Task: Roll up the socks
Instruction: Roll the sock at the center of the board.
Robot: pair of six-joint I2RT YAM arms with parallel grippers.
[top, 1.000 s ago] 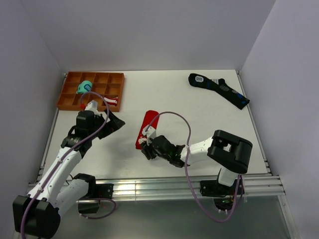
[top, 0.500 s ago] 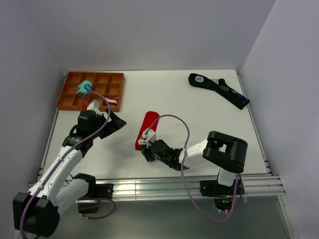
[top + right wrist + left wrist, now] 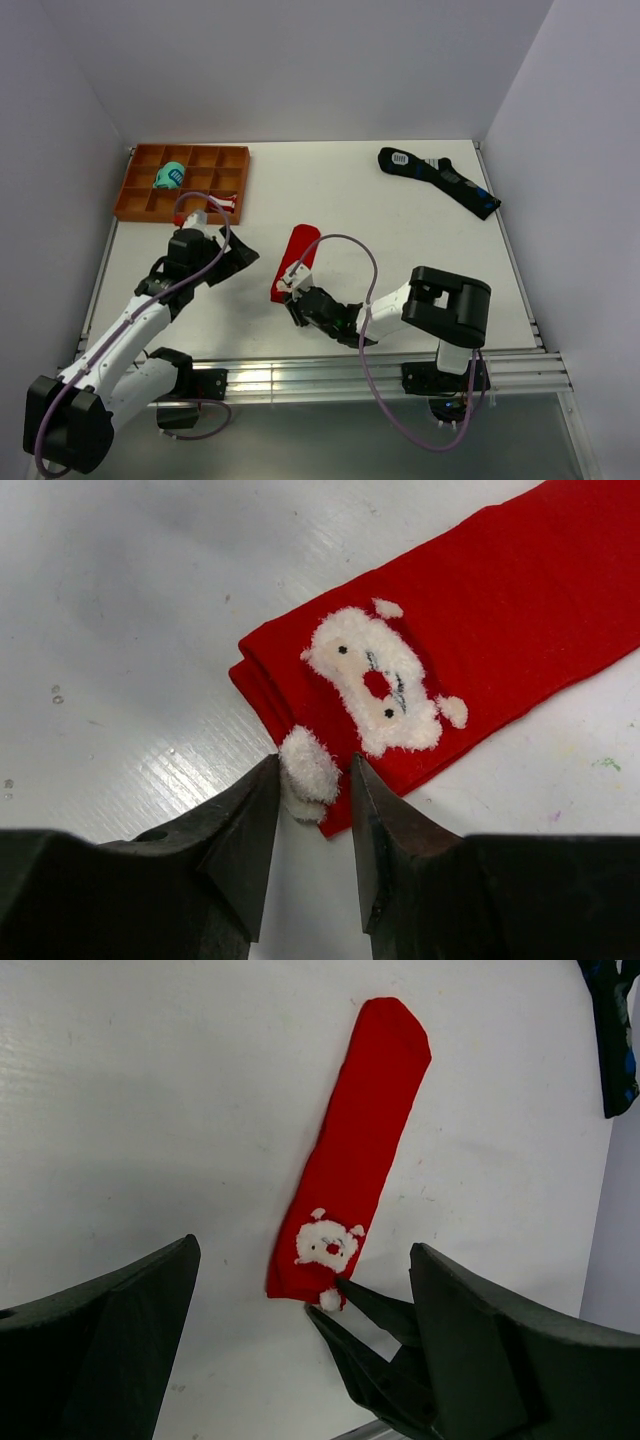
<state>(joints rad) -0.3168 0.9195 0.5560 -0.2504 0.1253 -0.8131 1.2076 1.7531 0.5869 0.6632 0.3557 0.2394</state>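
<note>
While lying flat as a narrow strip mid-table, red socks [image 3: 295,262] angled near-left to far-right, white motif at the near end. Right gripper [image 3: 310,785] nearly closed around the white pom-pom [image 3: 308,770] at that end. Left gripper [image 3: 300,1360] spread wide, holding nothing, hovering just left of the socks.

An orange compartment tray [image 3: 182,181] sat at the far left corner of the white table [image 3: 350,200]. It held a teal bundle [image 3: 168,176] and a red-and-white striped bundle [image 3: 223,203] in separate compartments. A long black sock [image 3: 438,180] lay near the far right corner.
</note>
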